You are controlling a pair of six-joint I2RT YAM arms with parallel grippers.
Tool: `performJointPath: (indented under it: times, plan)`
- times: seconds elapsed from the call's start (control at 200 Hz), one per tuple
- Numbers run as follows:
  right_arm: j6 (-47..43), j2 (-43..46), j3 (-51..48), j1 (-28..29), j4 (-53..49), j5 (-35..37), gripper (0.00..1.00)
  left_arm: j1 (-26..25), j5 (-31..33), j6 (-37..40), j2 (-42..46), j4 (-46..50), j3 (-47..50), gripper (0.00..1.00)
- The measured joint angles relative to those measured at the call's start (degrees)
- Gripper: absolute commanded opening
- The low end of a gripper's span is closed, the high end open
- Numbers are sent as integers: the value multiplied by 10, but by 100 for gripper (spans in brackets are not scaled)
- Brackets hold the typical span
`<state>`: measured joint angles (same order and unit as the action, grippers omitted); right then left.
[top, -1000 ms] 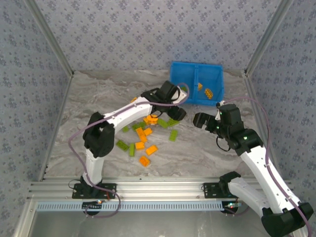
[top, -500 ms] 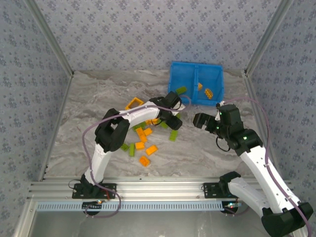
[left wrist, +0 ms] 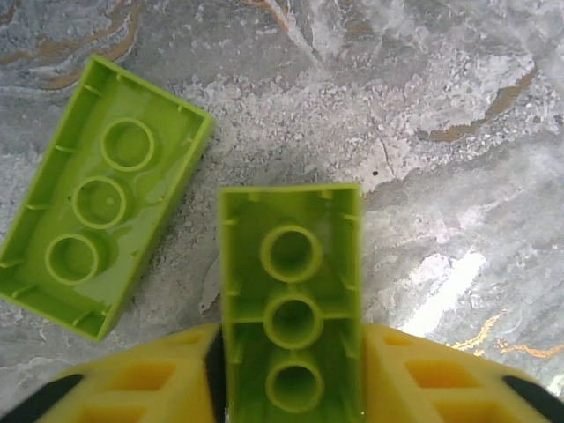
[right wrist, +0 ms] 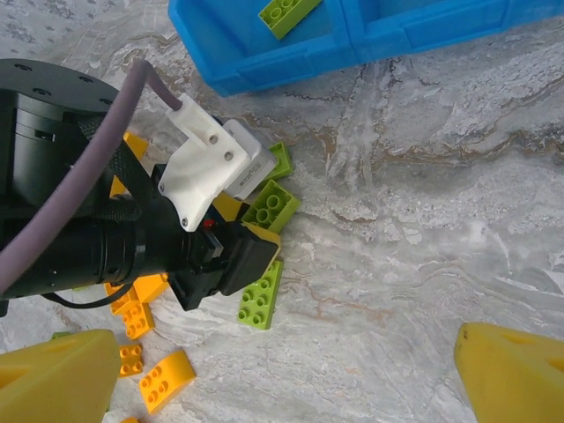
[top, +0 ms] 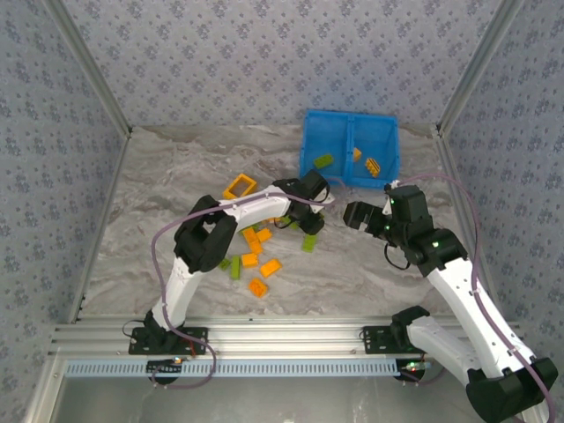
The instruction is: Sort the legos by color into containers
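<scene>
Left gripper [top: 310, 223] is down in the scatter of legos at the middle of the overhead view, and my wrist camera shows why. A lime green brick [left wrist: 291, 291] sits lengthways between the yellow fingers [left wrist: 150, 379], hollow side up, with the fingers pressed against its two long sides. I read that as a narrow clamp across the short width, so the brick cannot twist. Whether it is off the worktop [left wrist: 441, 132] I cannot tell. A second green brick [left wrist: 101, 198] lies just beside it at the left of that view, apart and also underside up, so the grasp has singled out one piece.

The blue bin [top: 352, 181] sits upper right of centre, near the arm. One green piece [top: 323, 161] lies in its left-hand compartment and orange pieces [top: 357, 153] in the right-hand one, so I judge my brick belongs with the green. Right gripper [top: 355, 214] hangs near the bin's front wall, fingers spread wide with nothing in them, parked clear of the left arm's path. Orange bricks [top: 252, 240] and the orange frame [top: 240, 186] wait on the worktop.
</scene>
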<state>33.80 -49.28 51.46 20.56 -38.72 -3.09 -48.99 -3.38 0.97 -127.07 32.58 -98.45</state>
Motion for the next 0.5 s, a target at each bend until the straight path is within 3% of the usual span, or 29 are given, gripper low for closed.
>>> performJointPath:
  times: [0.255, 0.5]
  plan:
    - [2, 2, 0, 0, 0, 0, 100, -2, -18, -10, 11, -31, 14, 29]
    - [3, 21, 0, 0, -1, 1, 100, -3, 8, -15, 96, -39, 5, 29]
